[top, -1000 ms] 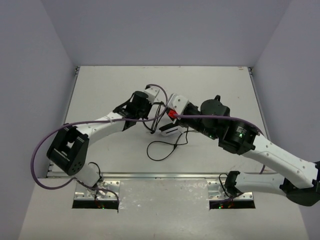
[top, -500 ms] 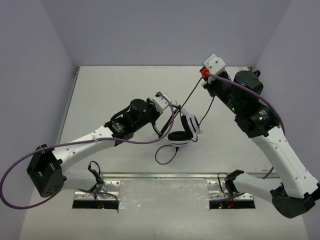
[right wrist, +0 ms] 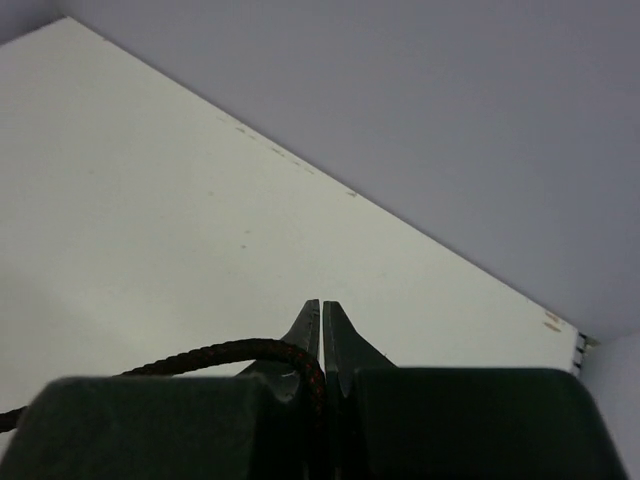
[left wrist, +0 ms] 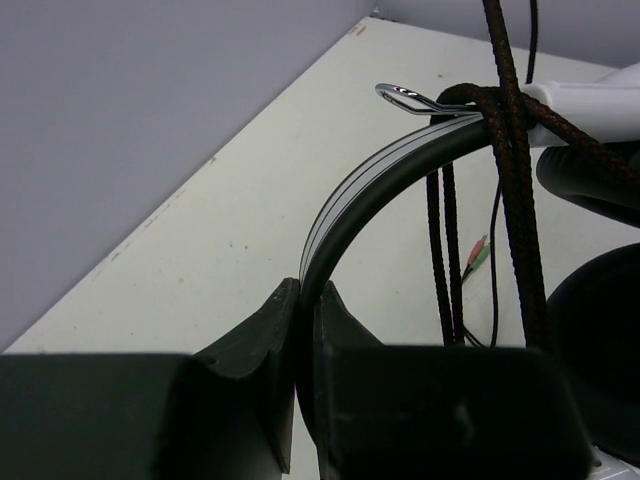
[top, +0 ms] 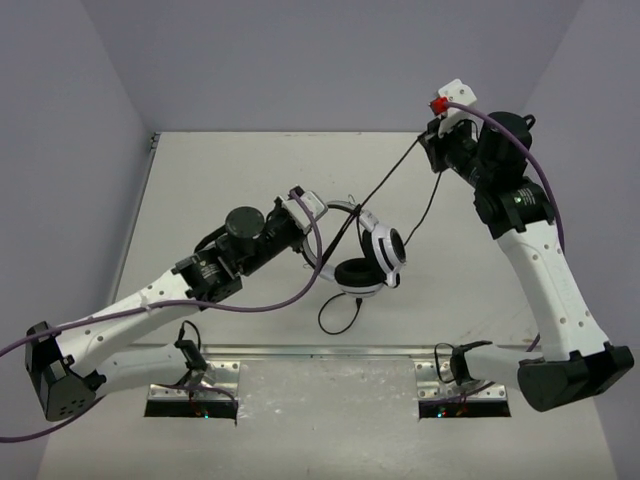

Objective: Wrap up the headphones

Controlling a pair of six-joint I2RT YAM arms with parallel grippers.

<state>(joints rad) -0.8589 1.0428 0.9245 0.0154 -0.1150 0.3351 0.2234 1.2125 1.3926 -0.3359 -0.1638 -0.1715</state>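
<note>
Now my left claw (left wrist: 306, 300) is clamped shut on the headband (left wrist: 342, 200) of the headphones (top: 368, 262) at mid-table (top: 220, 170); my right claw (right wrist: 321, 322), near the far right corner, pinches their braided cord (right wrist: 230, 346), stretched straight between us

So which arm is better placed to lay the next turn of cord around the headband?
Right, probably. The right gripper is shut on the cord, which runs taut to the headband; the left gripper is clamped on the headband, steadying the headphones.

White-and-black headphones (top: 383, 247) with black, red-flecked braided cord (left wrist: 510, 140) held above off-white table (top: 230, 170).
</note>
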